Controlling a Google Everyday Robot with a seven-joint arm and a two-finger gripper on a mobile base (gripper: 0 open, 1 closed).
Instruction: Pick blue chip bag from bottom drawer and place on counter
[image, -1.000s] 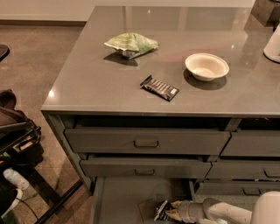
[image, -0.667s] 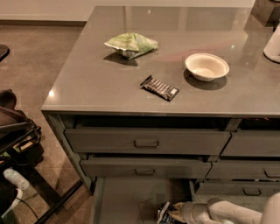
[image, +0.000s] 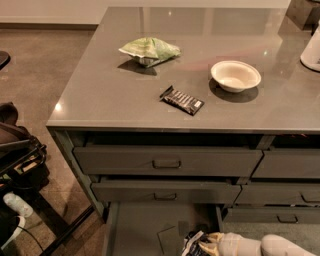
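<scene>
The gripper (image: 209, 242) is rising from the open bottom drawer (image: 135, 225), holding the blue chip bag (image: 192, 244), near a paper scrap (image: 167, 236). On the counter (image: 115, 100) above lie a pale green bag (image: 150, 50), a black bar wrapper (image: 182, 100) and a white bowl (image: 235, 76).

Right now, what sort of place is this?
Likely a kitchen or break room: grey counter with bowl and green snack bag; gripper lifting the blue chip bag from the bottom drawer.
</scene>
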